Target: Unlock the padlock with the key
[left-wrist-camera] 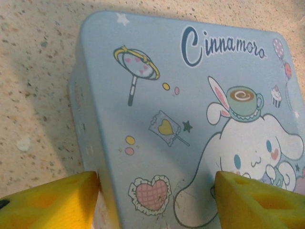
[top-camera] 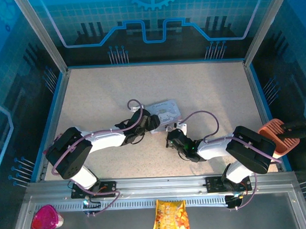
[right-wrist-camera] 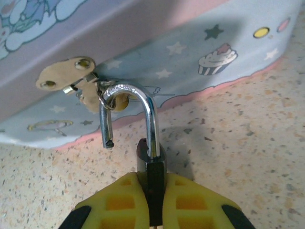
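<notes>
While the right pincer (right-wrist-camera: 151, 193) is closed tight on the padlock (right-wrist-camera: 150, 164), nipping its dark body between both yellow fingers (right-wrist-camera: 188, 200), the left pincer (left-wrist-camera: 157, 205) stands wide apart.

Padlock: the body sits at the very ends of the right pincer's fingers, and the silvery shackle (right-wrist-camera: 143, 102) points away from the pincer toward the tin (right-wrist-camera: 200, 43). One shackle leg enters the body. The other leg hangs free, its end out of the body. The bend of the shackle is hooked through a small ring on the tan hasp (right-wrist-camera: 64, 78) fixed to the tin's side wall, so the padlock is joined to the tin and gripped by the pincer at once.

Left pincer: one yellow finger (left-wrist-camera: 47, 202) lies just beside the tin's side wall, and the other is over the printed lid. Whether either touches the tin cannot be told.

Position: in the overhead view the tin lies flat near the middle of the worktop (top-camera: 208, 92). The padlock is at the side of the tin that faces the near edge, with the right pincer directly behind it on that side. The left pincer is at the tin's left end, well apart from the padlock.
</notes>
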Available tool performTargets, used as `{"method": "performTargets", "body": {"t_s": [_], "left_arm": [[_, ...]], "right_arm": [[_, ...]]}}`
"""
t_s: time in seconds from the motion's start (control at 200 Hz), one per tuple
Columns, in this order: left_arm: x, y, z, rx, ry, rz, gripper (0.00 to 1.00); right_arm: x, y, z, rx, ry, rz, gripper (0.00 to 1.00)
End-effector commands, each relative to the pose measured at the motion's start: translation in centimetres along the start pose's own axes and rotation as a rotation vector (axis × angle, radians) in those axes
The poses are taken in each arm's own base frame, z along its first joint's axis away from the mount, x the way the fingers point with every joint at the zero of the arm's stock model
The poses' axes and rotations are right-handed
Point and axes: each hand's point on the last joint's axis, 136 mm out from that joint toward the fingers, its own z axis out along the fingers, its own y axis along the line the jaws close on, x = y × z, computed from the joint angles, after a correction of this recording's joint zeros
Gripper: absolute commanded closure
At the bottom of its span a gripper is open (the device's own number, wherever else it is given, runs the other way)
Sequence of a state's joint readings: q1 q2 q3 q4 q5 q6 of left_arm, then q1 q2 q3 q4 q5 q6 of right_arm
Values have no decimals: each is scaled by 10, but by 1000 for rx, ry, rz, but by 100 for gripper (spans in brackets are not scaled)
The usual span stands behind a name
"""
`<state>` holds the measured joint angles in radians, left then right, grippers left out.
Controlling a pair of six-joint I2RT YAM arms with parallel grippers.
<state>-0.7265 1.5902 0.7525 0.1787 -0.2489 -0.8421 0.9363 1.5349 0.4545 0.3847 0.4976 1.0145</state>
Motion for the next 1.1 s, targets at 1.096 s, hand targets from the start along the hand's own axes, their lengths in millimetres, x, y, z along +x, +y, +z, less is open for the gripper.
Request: {"method": "performTargets", "body": {"t_s": [1.096], "left_arm": [[60,23,14,-156,159,59,36]], "right_arm": [[-71,-15,5,43,-38,408,100]]}}
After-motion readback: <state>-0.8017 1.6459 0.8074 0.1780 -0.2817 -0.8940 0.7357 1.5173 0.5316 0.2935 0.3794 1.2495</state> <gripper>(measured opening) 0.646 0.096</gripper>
